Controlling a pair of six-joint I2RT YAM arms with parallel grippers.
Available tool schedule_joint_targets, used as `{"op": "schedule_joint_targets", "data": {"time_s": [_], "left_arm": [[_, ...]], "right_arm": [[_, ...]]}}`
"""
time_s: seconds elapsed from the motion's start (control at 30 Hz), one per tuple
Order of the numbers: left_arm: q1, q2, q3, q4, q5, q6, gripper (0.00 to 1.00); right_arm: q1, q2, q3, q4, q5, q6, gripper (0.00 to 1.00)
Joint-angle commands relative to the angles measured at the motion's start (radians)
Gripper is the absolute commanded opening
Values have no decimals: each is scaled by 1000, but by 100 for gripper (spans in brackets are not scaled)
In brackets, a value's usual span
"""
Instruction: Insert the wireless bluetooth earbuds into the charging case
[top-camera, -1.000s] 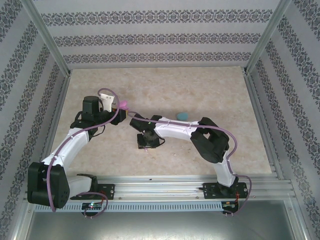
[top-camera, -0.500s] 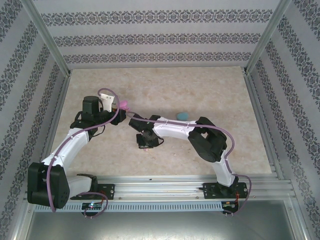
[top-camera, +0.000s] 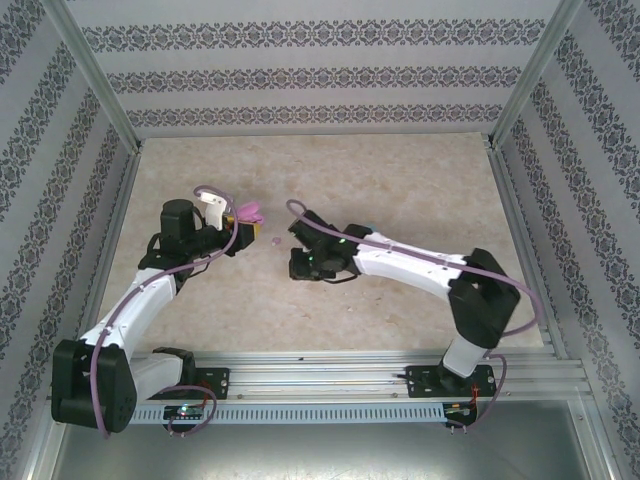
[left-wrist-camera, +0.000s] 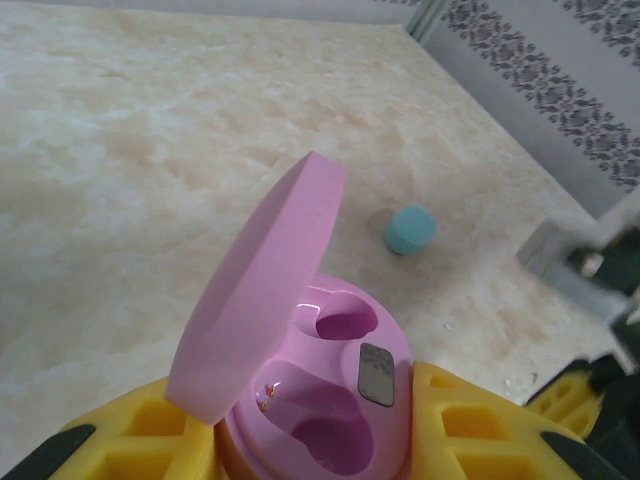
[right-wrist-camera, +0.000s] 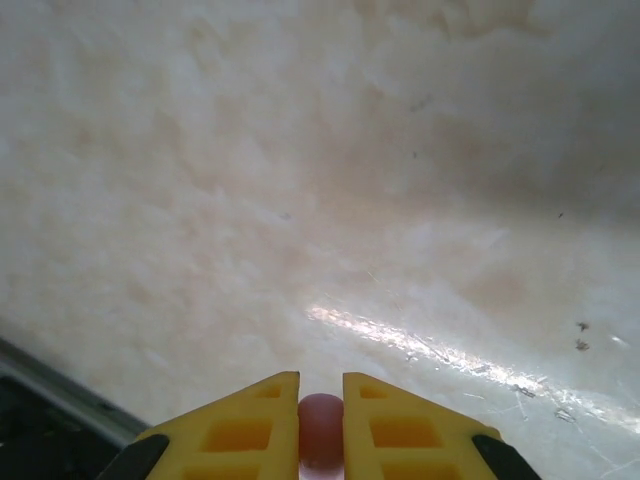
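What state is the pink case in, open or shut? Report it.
Open. The pink case has its lid hinged up, exposing two wells, both empty.

the beige marbled table (top-camera: 400, 180) carries a tiny pink earbud (top-camera: 277, 241) and, apart from it, a light blue case (left-wrist-camera: 410, 229).

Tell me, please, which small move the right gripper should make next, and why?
Probably carry the pink earbud towards the open pink case and line it over one socket. The right gripper is shut on that earbud, the left gripper holds the case with its lid up, and both sockets look empty.
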Motion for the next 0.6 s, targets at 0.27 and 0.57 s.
{"op": "schedule_joint_targets", "data": {"time_s": [0.27,0.57], "left_arm": [[-65,-39,-89,387,186,46,24],[-190,-20,-65,503,217,109,26]], "right_arm": [[-37,-318,-40,103,-97,-124,13],[-37,-378,38,142,-218,-256,14]]}}
